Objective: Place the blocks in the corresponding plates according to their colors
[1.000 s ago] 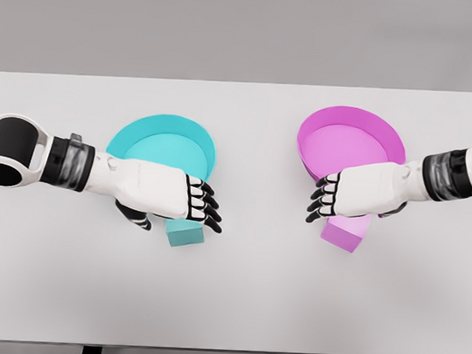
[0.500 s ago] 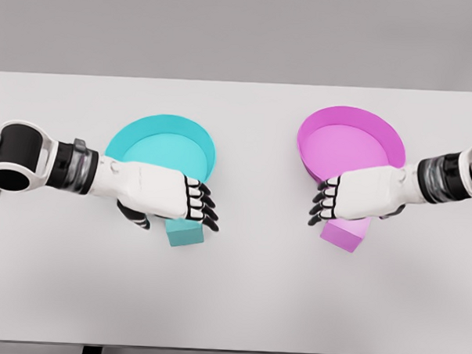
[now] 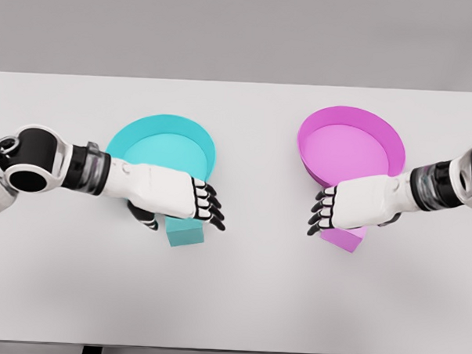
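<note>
Head view looks down on a plain white table (image 3: 239,295); a round cyan plate (image 3: 163,146) sits toward its left side and a round magenta plate (image 3: 349,143) toward its right, both nearer the far edge than the near one. The white left hand (image 3: 169,194) lies over a cyan cube-shaped block (image 3: 185,234) just before the cyan plate's near rim, dark fingers (image 3: 209,206) curled above it; whether they grip it cannot be told. The white right hand (image 3: 352,207) likewise covers a magenta cube-shaped block (image 3: 344,238) at the magenta plate's near rim; its grip is equally unclear.
</note>
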Action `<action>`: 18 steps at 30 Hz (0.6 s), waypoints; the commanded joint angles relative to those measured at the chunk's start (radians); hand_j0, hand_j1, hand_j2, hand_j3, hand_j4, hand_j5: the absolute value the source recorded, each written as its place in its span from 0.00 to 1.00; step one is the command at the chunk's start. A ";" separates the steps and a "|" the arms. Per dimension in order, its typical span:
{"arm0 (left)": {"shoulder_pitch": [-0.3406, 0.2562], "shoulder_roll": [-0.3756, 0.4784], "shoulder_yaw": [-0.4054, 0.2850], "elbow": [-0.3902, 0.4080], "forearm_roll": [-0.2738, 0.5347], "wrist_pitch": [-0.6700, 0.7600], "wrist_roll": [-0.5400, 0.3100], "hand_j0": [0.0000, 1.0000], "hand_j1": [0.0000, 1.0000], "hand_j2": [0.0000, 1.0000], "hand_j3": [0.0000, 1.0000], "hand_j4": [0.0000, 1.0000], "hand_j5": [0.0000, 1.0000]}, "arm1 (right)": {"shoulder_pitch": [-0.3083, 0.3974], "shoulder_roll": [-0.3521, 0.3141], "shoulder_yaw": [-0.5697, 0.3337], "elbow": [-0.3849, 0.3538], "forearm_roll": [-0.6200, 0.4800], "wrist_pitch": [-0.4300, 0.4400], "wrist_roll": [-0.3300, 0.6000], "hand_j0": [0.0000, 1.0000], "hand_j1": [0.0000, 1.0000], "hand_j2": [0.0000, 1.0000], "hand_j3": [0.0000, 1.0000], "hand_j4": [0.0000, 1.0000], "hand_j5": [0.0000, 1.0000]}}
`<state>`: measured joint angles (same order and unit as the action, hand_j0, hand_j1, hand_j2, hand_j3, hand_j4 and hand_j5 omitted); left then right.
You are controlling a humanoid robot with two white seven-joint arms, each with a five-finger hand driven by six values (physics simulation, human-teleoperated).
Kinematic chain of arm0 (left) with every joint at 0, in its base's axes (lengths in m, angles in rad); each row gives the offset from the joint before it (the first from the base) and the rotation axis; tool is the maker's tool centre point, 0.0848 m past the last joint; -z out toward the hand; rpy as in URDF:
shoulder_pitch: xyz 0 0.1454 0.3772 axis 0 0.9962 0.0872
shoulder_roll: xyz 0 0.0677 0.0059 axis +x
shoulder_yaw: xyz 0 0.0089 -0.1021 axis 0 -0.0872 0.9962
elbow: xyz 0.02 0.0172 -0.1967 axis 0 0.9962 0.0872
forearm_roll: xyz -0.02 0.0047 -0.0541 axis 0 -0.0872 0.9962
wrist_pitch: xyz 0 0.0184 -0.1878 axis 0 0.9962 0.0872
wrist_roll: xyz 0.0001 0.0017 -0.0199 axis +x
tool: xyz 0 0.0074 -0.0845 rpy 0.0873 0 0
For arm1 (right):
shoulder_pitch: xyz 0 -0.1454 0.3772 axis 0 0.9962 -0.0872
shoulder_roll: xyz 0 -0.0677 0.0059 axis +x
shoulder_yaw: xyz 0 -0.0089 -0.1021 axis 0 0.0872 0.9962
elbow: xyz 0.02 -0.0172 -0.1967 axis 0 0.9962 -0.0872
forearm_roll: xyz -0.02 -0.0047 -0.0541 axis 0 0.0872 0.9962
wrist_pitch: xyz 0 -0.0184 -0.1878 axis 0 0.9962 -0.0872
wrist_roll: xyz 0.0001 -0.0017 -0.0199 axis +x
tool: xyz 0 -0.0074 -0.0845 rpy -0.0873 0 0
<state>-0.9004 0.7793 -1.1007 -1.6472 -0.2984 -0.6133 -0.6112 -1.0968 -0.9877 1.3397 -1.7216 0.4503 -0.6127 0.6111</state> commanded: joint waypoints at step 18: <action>0.043 -0.055 0.007 0.053 0.002 0.002 0.000 0.97 0.97 0.97 0.97 0.97 0.97 | -0.002 0.008 -0.001 0.001 0.010 0.002 0.000 0.59 0.59 0.59 0.59 0.59 0.59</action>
<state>-0.8560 0.7325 -1.0951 -1.5956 -0.3018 -0.6133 -0.6113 -1.0983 -0.9808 1.3399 -1.7211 0.4726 -0.6154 0.6136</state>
